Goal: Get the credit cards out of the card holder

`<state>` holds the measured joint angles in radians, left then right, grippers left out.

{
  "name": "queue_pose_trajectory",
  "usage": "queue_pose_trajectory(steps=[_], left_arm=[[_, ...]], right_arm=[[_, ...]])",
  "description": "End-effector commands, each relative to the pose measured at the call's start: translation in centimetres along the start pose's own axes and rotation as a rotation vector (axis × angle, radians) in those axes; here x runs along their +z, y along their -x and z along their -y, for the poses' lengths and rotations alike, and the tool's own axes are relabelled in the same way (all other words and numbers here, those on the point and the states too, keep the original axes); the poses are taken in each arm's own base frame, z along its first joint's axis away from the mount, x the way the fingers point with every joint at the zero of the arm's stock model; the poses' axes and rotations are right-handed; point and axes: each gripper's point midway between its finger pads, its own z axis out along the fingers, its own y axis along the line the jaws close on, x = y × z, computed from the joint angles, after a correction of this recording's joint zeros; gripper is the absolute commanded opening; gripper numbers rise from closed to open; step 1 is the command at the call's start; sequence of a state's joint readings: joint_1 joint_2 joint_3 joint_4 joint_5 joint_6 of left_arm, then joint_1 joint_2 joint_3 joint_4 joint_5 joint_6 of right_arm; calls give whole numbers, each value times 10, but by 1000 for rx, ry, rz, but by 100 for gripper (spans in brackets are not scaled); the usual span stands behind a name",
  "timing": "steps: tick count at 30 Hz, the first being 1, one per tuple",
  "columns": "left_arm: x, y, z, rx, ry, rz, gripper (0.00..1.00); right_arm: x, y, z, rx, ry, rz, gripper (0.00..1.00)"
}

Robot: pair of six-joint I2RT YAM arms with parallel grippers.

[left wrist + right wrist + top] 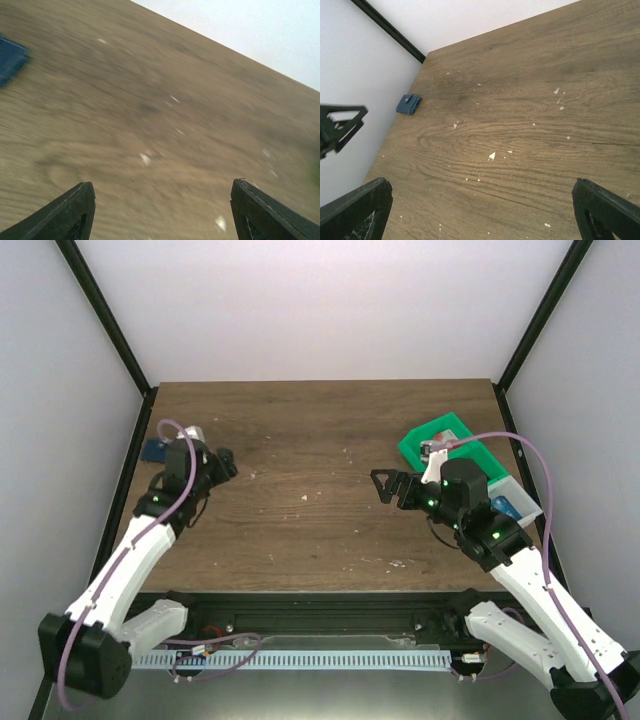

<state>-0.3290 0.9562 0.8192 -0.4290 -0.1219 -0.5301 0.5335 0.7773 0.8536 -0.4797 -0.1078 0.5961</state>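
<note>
Reaching stage, I judge — holder (pixel 154 450) lies at the desk's (pixel 300 530) left edge, toward the far corner, near my left claw (pixel 226 462). Both claws gape wide, empty; right claw (pixel 383 488) hangs mid-desk. Next: bring left onto the holder, pin it — cards not visible.

Left arm (pixel 128 552) reaching forward, left claw (pixel 224 462) parted, right arm (pixel 522 572) angled inward, right claw (pixel 386 486) spread wide
</note>
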Motion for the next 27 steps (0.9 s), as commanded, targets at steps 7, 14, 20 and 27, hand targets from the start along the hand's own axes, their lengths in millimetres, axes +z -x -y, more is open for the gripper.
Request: queue_pose_trajectory(steps=[7,14,20,27], left_arm=[[78,85,-98,-107,430,169,79],[151,94,-158,-137,534,86,91],[206,106,-182,-18,561,36,92],[237,110,-227,-83,629,2,92]], right_arm=[[-15,-12,-45,-168,254,-44,100],[-27,-5,-52,-174,275,-26,100],[-35,2,-55,-161,260,-18,100],[-41,1,-59,-157,271,-40,100]])
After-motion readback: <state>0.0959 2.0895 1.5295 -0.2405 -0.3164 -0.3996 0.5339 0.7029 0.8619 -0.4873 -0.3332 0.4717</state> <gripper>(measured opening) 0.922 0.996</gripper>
